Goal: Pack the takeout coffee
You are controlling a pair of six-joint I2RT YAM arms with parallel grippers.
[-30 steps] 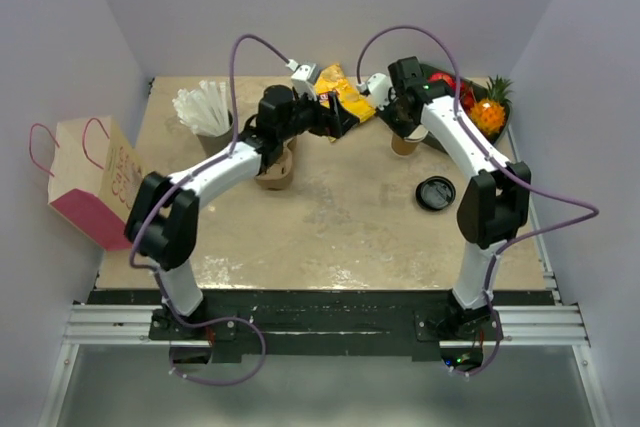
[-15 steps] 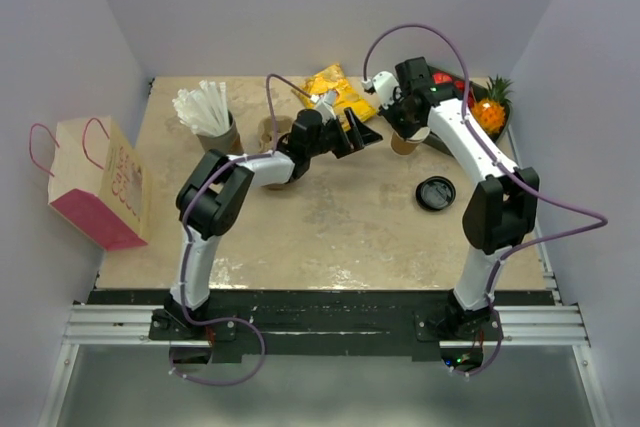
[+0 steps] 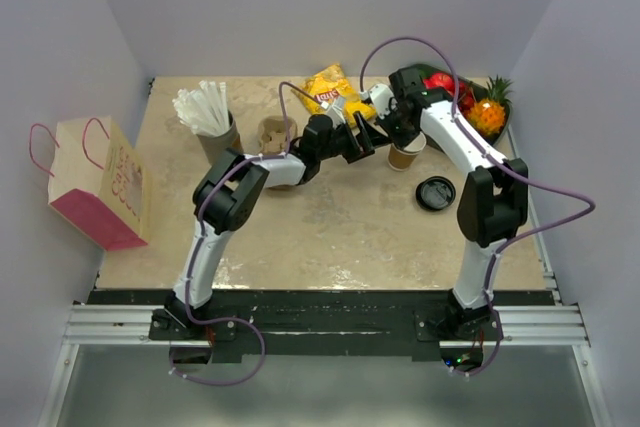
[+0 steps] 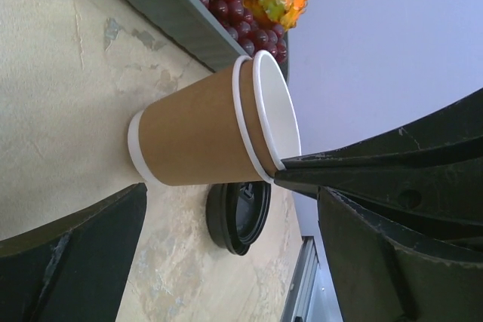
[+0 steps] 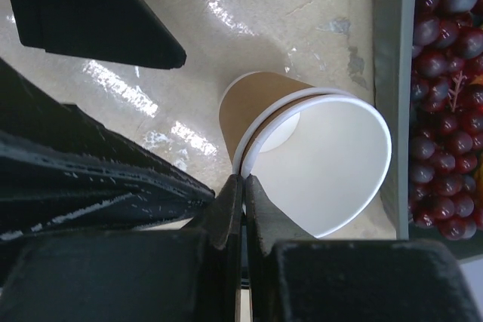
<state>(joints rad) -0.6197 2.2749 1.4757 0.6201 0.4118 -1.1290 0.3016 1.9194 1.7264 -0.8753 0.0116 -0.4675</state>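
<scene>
No lidded takeout coffee is in view. A tan paper cup (image 3: 407, 154), two nested with double white rims (image 4: 200, 130) (image 5: 324, 164), stands open-topped beside a loose black lid (image 3: 435, 192) (image 4: 238, 216). My right gripper (image 3: 397, 139) (image 5: 243, 179) is shut, its tips resting against the cup's near rim; whether the rim is nipped between them I cannot tell. My left gripper (image 3: 362, 140) (image 4: 232, 190) is wide open just left of the cup, one finger on each side of it in the left wrist view, touching nothing.
A dark tray (image 3: 445, 137) (image 4: 173, 13) (image 5: 392, 35) of grapes and a pineapple sits right behind the cup. A yellow chip bag (image 3: 335, 87), a brown cup holder (image 3: 277, 134) and a cup of straws (image 3: 205, 112) stand along the back. A pink paper bag (image 3: 95, 182) is at the far left.
My left arm swung from the back middle rightwards, bringing its open gripper up to the cup. The right gripper and the cup shifted slightly toward the front.
</scene>
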